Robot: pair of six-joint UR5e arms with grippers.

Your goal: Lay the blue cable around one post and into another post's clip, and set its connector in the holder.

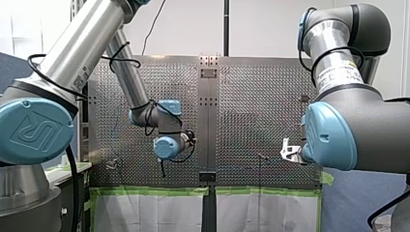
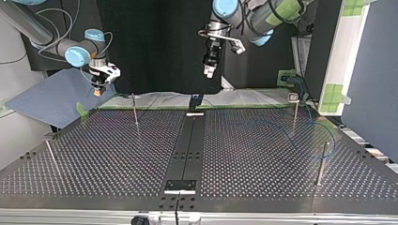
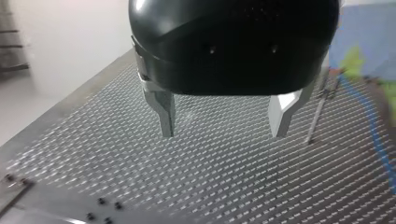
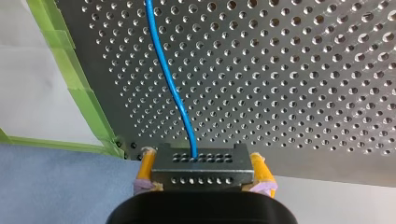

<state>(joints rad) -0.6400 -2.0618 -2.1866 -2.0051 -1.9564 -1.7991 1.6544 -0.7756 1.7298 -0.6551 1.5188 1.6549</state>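
two pincers, one busy: my right pincer pinching connector over worktop edge, blue cable running ahead. my left pincer spread, empty, near post. routing not begun, i judge; next: lead cable round post.

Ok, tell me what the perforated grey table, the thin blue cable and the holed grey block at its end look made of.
The perforated grey table: metal, likely aluminium, matt; holes glint at their rims. The thin blue cable: glossy plastic sheath, with a highlight along its curve. The holed grey block: dark matt, metal or plastic, cannot tell.
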